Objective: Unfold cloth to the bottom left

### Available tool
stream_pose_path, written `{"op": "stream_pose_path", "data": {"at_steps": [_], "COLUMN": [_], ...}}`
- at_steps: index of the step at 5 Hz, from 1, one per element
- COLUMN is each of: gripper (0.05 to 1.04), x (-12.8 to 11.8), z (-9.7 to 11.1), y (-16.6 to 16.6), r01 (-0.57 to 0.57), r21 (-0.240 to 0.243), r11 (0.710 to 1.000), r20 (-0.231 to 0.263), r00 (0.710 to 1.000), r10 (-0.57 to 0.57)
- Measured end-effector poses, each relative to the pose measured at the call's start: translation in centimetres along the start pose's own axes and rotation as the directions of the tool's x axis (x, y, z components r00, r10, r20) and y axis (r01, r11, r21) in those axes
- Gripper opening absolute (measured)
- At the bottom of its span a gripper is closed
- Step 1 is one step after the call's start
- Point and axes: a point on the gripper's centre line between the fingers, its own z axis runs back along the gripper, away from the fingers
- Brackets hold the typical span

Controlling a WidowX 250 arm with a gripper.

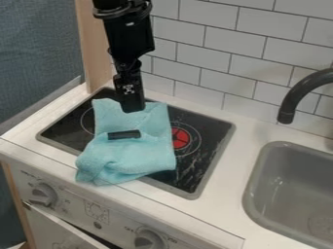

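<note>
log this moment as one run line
gripper over far end of cloth | cloth rumpled on stovetop, near end over counter | unfolding looks unfinished

Counter: white top of a toy kitchen (242, 195), running from the left side across to the sink
Stovetop: black, glossy panel (207, 146) with a grey rim, set into the counter; pale streaks mark its right part
Burner rings: a red-centred one (181, 138) just beside the cloth's right edge, and a thin pale ring at the left, partly covered
Cloth: light blue, rumpled and folded (139, 158), lying over the stovetop's left and middle, across its front rim and onto the white counter near the front edge
Sink: grey basin (261, 187) sunk into the counter, right of the stovetop
</note>
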Motion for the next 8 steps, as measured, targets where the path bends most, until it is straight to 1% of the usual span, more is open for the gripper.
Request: {"op": "stream_pose_path", "data": {"at_steps": [1, 2, 3, 4, 5, 6, 7, 8], "gripper": [0.999, 0.999, 0.999, 0.999, 0.999, 0.999, 0.999, 0.999], "x": [-0.3, -0.9, -2.2, -3.3, -4.5, -4.6, -4.7, -4.6], "z": [-0.8, -1.6, -1.5, -2.1, -3.0, -3.9, -4.8, -5.6], "y": [-0.3, -0.7, 0.0, 0.2, 0.2, -0.1, -0.6, 0.2], "r01": [-0.002, 0.017, -0.055, -0.164, -0.287, -0.381, -0.441, -0.459], "r21": [-0.028, -0.096, -0.061, 0.002, 0.062, 0.081, 0.05, 0.053], "r11": [1.0, 0.995, 0.997, 0.986, 0.956, 0.921, 0.896, 0.887], "r20": [-0.009, -0.028, -0.075, -0.149, -0.205, -0.251, -0.284, -0.295], "r00": [1.0, 0.999, 0.996, 0.975, 0.934, 0.887, 0.854, 0.841], "r10": [0.002, -0.02, 0.051, 0.162, 0.293, 0.389, 0.436, 0.454]}}
